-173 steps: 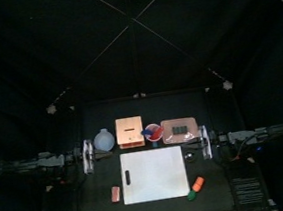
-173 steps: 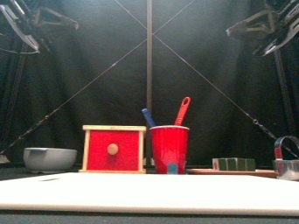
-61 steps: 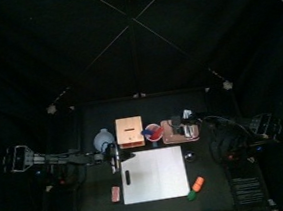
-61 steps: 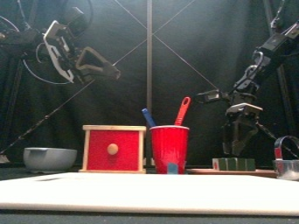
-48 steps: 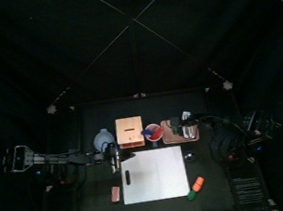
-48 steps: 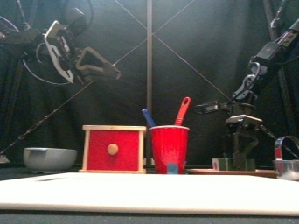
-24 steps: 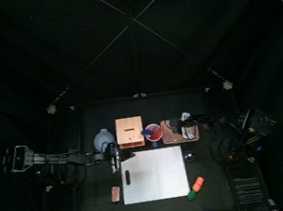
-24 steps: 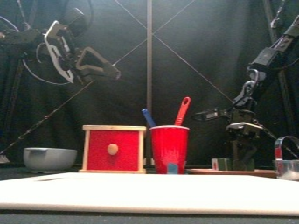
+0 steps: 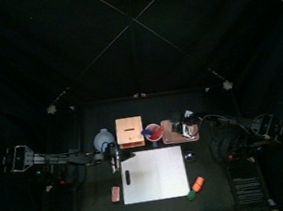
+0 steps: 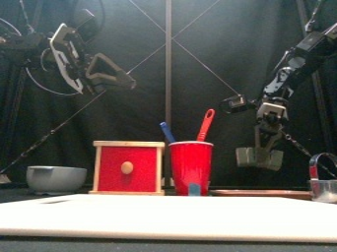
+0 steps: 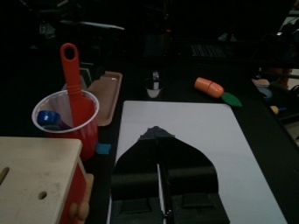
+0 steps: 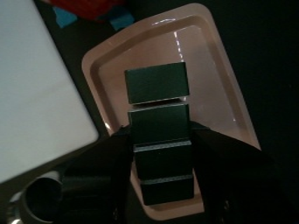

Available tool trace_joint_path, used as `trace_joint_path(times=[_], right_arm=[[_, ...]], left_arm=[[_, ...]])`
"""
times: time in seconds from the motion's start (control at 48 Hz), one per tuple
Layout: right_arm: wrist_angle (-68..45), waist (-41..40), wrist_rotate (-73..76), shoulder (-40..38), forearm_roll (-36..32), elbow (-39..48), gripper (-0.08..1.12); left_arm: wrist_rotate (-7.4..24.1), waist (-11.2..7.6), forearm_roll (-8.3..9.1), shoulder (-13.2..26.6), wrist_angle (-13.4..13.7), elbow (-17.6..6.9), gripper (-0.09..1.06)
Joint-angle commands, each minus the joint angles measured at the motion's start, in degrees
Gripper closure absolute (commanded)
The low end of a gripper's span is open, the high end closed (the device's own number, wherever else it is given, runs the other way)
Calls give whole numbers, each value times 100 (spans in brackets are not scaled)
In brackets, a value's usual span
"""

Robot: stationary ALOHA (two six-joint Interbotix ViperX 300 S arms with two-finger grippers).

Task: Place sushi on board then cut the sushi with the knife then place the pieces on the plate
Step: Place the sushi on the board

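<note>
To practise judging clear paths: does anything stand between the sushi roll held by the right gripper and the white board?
Nothing visible. The right gripper holds the sushi roll above the pink tray; the white board lies right before it, bare.

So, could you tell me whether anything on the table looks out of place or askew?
Nothing stands out. The sushi roll is off the table only because the right gripper clamps it in its fingers above the pink tray. The red cup and wooden box stand upright, and the white board lies square and bare.

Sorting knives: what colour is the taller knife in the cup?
Red; the knife shows best in front view.
</note>
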Motion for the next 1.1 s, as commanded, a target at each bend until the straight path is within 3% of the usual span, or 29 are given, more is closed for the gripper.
trace_joint_path(times=[0.021,0.562,0.875,1.104], right_arm=[[70,439,853,-422,-387,-53,39],[105,3305,6961,-396,-2619,-158,39],[589,4570,10512,650,-4324,-809,40],[1266,5124,12164,1477,-4658,-1573,40]], left_arm=[[0,9,-9,0,-53,-62,100],[9,-9,-123,-9,-44,114,100],[9,0,-123,-26,-26,158,100],[18,-9,-114,-62,9,185,100]])
